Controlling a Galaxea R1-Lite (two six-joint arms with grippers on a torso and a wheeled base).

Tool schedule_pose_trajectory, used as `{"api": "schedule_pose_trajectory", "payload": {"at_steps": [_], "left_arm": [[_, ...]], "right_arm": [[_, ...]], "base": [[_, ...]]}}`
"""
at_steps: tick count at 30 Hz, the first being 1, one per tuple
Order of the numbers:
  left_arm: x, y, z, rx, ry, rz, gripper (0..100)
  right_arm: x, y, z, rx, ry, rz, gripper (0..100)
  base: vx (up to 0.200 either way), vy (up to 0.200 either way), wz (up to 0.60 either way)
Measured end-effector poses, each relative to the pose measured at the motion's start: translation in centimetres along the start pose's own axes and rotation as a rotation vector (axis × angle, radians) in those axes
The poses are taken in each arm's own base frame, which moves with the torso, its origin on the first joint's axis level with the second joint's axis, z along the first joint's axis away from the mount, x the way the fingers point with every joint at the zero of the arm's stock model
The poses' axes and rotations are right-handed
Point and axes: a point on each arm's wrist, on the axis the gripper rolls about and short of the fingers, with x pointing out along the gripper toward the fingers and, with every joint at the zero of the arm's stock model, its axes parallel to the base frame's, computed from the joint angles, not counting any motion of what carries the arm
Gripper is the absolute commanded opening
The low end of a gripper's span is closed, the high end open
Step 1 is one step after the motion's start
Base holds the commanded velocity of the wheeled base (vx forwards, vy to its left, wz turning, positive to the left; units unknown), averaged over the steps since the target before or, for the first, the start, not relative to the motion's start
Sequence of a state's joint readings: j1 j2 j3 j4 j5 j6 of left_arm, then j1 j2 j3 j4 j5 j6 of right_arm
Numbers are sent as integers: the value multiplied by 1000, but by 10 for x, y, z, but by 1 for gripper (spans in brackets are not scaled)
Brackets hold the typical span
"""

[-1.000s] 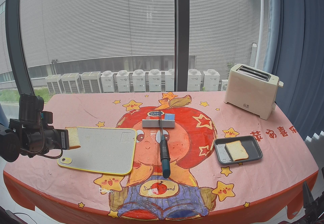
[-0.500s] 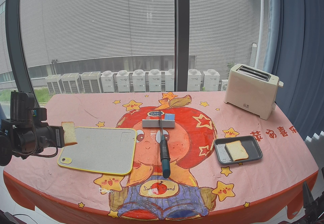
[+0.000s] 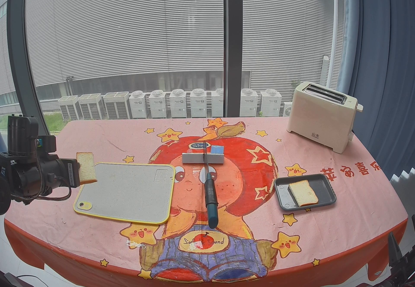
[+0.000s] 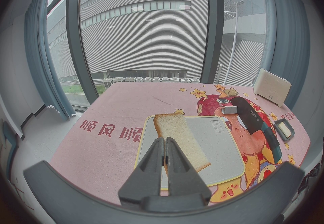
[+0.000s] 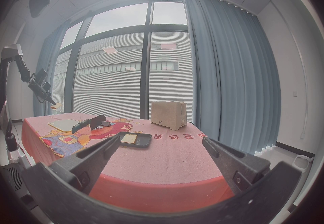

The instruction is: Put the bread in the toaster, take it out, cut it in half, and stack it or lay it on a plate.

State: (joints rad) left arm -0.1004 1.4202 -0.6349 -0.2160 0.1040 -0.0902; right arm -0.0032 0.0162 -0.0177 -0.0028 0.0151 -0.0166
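Grips a bread slice (image 3: 86, 167) in the left gripper (image 3: 78, 172), aloft at the yellow-rimmed cutting board's (image 3: 129, 193) left edge; holds the right gripper (image 5: 160, 141) spread open beyond the table's (image 5: 175, 164) edge.

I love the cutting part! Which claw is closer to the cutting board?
Left. The left claw holds a bread slice at the cutting board's left edge; the right claw hangs open off the table's near right corner.

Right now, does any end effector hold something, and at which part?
The left end effector pinches the bread slice at one edge. The right end effector is open and empty.
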Motion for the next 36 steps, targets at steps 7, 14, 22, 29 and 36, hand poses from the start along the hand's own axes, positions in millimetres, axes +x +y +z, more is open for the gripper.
{"api": "schedule_pose_trajectory", "payload": {"at_steps": [7, 14, 22, 29, 36], "left_arm": [[-2, 0, 1, 2, -7, -5, 0], [-3, -5, 1, 10, -12, -24, 0], [-4, -8, -1, 19, -11, -36, 0], [-6, -9, -1, 22, -14, -41, 0], [-6, -9, -1, 21, -16, -44, 0]], "right_arm": [[0, 0, 0, 0, 0, 0, 100], [0, 0, 0, 0, 0, 0, 100], [0, 0, 0, -1, 0, 1, 100], [0, 0, 0, -2, 0, 3, 100], [0, 0, 0, -2, 1, 3, 100]], "base": [[0, 0, 0], [0, 0, 0], [0, 0, 0], [0, 0, 0], [0, 0, 0]]}}
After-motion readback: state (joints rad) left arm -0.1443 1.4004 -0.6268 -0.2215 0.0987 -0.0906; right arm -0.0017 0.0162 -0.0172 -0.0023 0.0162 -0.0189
